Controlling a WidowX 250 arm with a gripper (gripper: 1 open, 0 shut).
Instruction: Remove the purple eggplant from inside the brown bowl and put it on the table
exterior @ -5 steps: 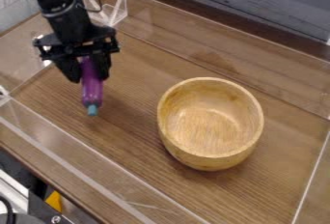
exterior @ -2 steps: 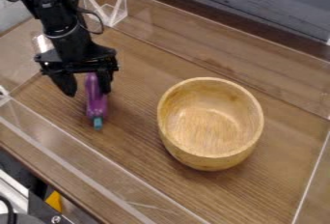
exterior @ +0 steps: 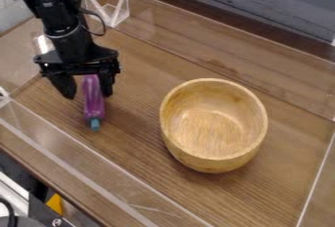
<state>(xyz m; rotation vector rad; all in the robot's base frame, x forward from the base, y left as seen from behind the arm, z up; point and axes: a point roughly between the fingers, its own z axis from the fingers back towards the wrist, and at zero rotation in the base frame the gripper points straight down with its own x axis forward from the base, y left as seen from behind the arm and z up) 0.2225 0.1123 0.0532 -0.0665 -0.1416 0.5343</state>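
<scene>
The purple eggplant [exterior: 92, 104] lies on the table [exterior: 137, 177] left of the brown bowl [exterior: 210, 155], its blue-green tip pointing toward the front. My gripper [exterior: 84, 84] stands directly over the eggplant's far end. It is open, with one dark finger on each side of the eggplant and a visible gap only to the left one. The bowl is upright and has nothing in it. About a bowl's radius of bare wood separates eggplant and bowl.
Low clear acrylic walls [exterior: 59, 167] edge the tabletop at the front left and along the back. A small clear acrylic piece [exterior: 118, 8] stands behind the arm. A grey wall runs behind the table.
The gripper came down and slightly left with the eggplant. Its fingers have spread apart, and the eggplant now rests on the table.
</scene>
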